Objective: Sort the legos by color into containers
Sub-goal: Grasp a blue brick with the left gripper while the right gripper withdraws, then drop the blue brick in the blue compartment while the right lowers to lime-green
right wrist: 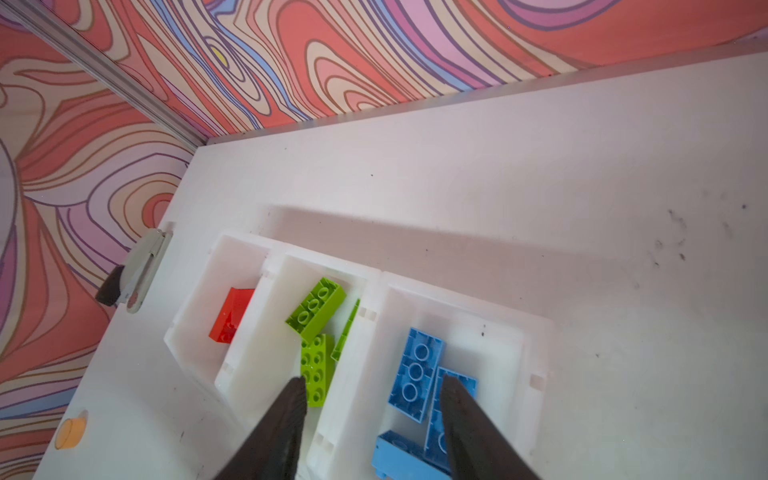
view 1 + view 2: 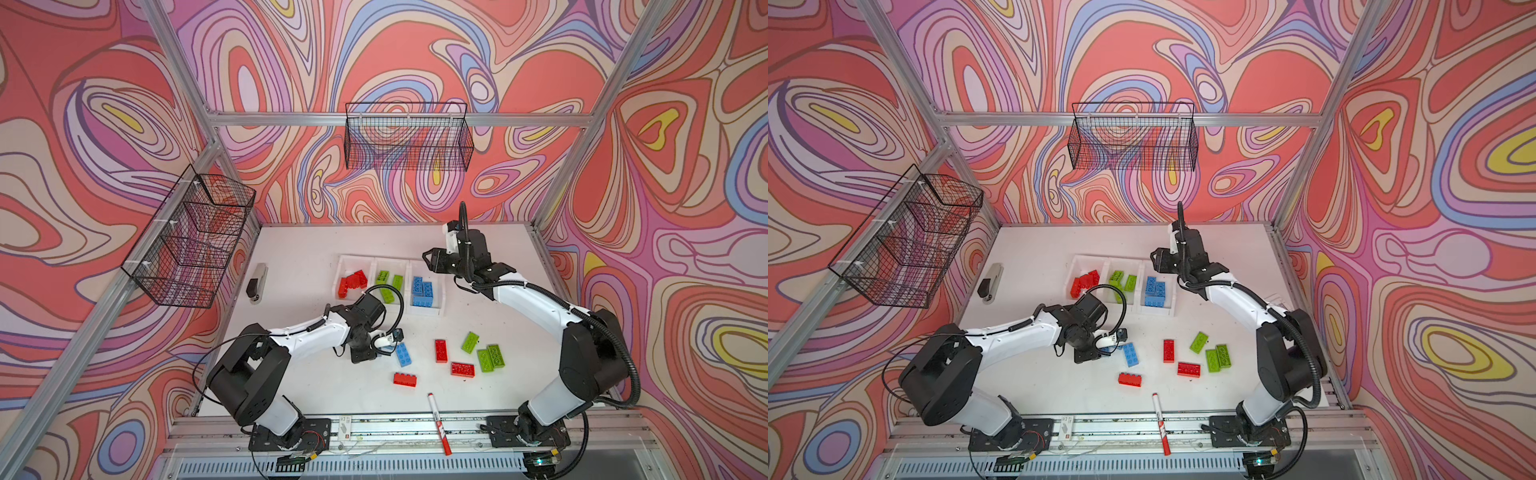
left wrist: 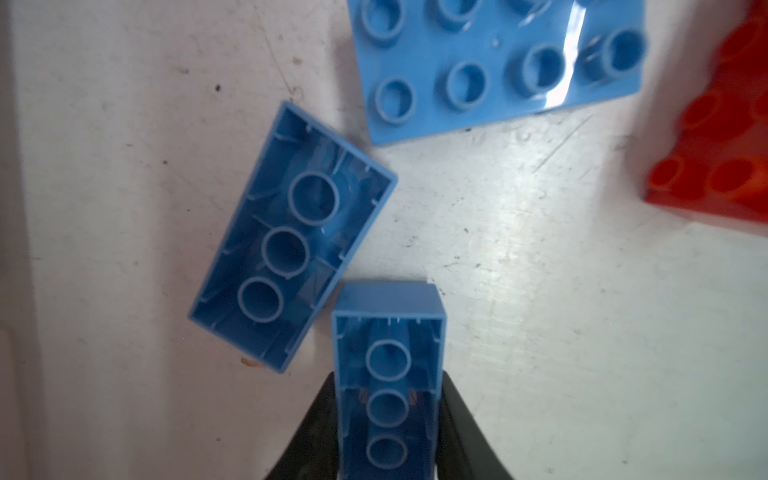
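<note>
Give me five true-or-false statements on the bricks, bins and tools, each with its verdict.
1. The left tool grips a blue brick. True.
2. The right tool holds a green brick. False: it is open and empty above the bins.
3. The middle bin holds blue bricks. False: it holds green bricks.
4. Three red bricks lie loose on the table. True.
5. The marker pen lies in a bin. False: it lies at the table's front edge.

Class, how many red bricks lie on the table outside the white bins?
3 red bricks: one mid-table, one just beside it, one nearest the marker pen. The left arm may hide others.
</note>
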Available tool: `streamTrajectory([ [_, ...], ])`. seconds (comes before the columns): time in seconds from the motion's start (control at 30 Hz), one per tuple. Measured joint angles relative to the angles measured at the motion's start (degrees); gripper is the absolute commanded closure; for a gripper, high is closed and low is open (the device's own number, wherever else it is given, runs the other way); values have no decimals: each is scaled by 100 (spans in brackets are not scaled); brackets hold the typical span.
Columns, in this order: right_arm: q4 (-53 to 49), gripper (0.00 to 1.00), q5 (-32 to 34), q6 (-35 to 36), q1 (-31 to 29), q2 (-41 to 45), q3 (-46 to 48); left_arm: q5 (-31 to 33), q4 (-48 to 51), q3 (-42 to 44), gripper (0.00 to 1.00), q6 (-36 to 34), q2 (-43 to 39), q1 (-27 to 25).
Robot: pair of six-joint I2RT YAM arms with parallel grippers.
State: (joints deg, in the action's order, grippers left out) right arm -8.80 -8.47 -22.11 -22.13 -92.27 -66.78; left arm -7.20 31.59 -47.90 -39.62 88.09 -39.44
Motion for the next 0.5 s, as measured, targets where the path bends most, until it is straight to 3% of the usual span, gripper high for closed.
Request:
streamTrajectory([
  [0.23,-675,46,170,24,638,691,638,-7,-17,81,84,361,-273,-61],
  [0.5,-798,46,282,-26,855,1069,1274,-37,-151,133,84,914,-1589,46],
])
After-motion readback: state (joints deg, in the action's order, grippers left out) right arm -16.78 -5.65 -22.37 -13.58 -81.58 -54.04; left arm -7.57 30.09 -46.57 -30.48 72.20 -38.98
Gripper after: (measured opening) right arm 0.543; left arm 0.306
